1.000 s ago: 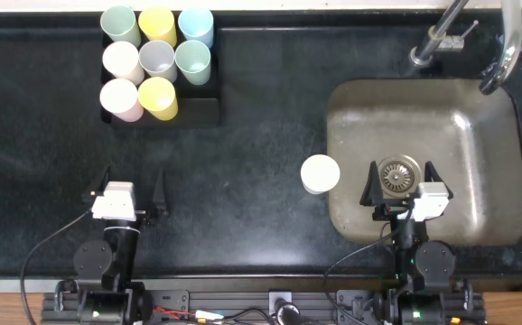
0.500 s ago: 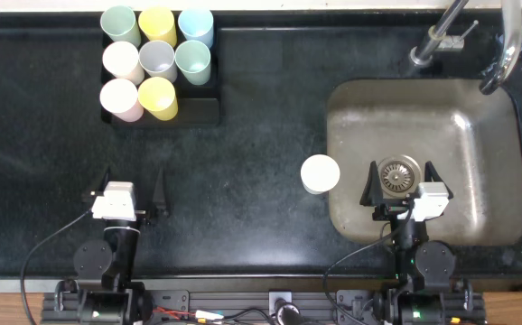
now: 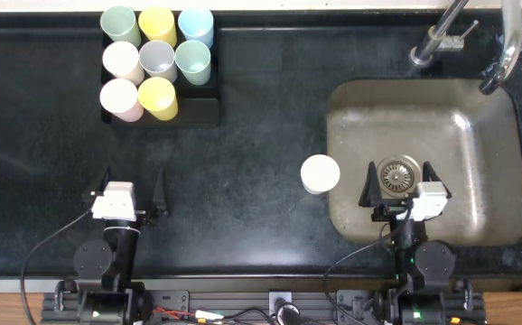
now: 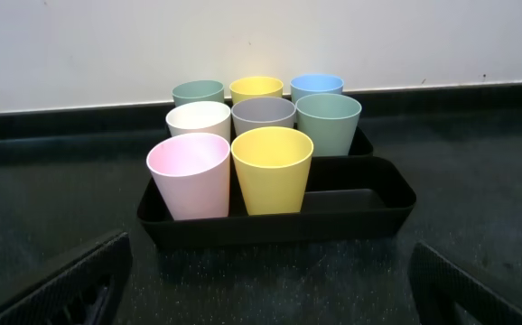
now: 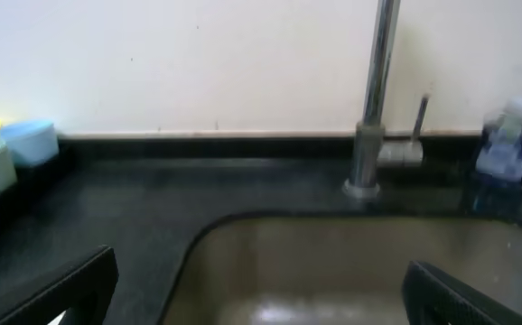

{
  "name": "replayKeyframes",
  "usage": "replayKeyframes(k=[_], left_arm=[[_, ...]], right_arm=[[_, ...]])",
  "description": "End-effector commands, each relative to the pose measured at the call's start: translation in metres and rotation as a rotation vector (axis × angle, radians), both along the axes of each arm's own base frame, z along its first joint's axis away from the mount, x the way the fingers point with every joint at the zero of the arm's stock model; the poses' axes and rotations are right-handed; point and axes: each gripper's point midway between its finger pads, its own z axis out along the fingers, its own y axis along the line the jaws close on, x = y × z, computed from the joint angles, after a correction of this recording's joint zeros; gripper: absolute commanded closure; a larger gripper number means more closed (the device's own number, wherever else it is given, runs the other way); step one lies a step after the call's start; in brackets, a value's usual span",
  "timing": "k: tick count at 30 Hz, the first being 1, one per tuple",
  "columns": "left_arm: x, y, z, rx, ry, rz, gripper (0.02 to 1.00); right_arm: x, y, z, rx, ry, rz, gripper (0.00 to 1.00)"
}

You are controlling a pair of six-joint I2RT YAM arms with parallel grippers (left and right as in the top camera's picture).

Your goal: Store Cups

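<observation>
White cup, mid-frame beside sink: we judge it light, stiff, slick, so pinch one wall at the rim. Left gripper and right gripper gape wide, empty.

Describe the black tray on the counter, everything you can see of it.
The tray is black and looks like plastic. It is rectangular with rounded corners and a low wall all round. It sits flat on the dark speckled counter, far back on the left arm's side. Eight cups stand upright inside it in three rows. The spot beside the front yellow cup is bare. Neither gripper touches it.
</observation>
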Motion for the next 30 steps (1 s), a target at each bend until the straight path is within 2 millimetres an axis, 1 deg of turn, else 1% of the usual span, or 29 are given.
replayKeyframes(k=[1, 4, 6, 8, 10, 11, 13, 14, 15, 16, 19, 21, 24, 27, 28, 30], left_arm=[[0.0, 0.005, 0.0, 0.023, -0.004, 0.022, 0.02], [0.0, 0.005, 0.0, 0.023, -0.004, 0.022, 0.018], [0.0, 0.005, 0.0, 0.023, -0.004, 0.021, 0.018], [0.0, 0.005, 0.0, 0.023, -0.004, 0.022, 0.018], [0.0, 0.005, 0.0, 0.023, -0.004, 0.022, 0.018], [0.0, 0.005, 0.0, 0.023, -0.004, 0.022, 0.018], [0.0, 0.005, 0.0, 0.023, -0.004, 0.022, 0.018], [0.0, 0.005, 0.0, 0.023, -0.004, 0.021, 0.018], [0.0, 0.005, 0.0, 0.023, -0.004, 0.021, 0.018], [0.0, 0.005, 0.0, 0.023, -0.004, 0.022, 0.018], [0.0, 0.005, 0.0, 0.023, -0.004, 0.022, 0.018], [0.0, 0.005, 0.0, 0.023, -0.004, 0.022, 0.018], [0.0, 0.005, 0.0, 0.023, -0.004, 0.022, 0.018], [0.0, 0.005, 0.0, 0.023, -0.004, 0.022, 0.018], [0.0, 0.005, 0.0, 0.023, -0.004, 0.021, 0.018], [0.0, 0.005, 0.0, 0.023, -0.004, 0.022, 0.018]], right_arm=[[-0.012, 0.013, 0.057, 0.002, -0.024, 0.074, 0.005], [-0.015, 0.02, 0.089, 0.009, 0.084, 0.115, 0.003], [-0.009, 0.018, 0.111, 0.011, 0.181, 0.101, 0.003], [0.005, 0.009, 0.135, 0.006, 0.295, 0.05, 0.007], [0.019, -0.004, 0.152, -0.035, 0.414, -0.027, 0.003], [0.024, -0.01, 0.157, -0.068, 0.479, -0.067, 0.003], [0.032, -0.021, 0.161, -0.143, 0.628, -0.14, 0.003], [0.034, -0.025, 0.16, -0.179, 0.7, -0.164, 0.005], [0.035, -0.028, 0.154, -0.215, 0.78, -0.181, 0.003], [0.034, -0.027, 0.146, -0.244, 0.863, -0.174, 0.005], [0.03, -0.013, 0.112, -0.397, 1.102, -0.054, 0.003], [0.027, 0.004, 0.088, -0.504, 1.22, 0.069, 0.003], [0.025, 0.037, 0.065, -0.604, 1.299, 0.272, 0.005], [0.022, 0.08, 0.049, -0.606, 1.317, 0.512, 0.003], [0.022, 0.09, 0.043, -0.6, 1.322, 0.573, 0.003], [0.028, 0.099, 0.03, -0.587, 1.331, 0.615, 0.003]])
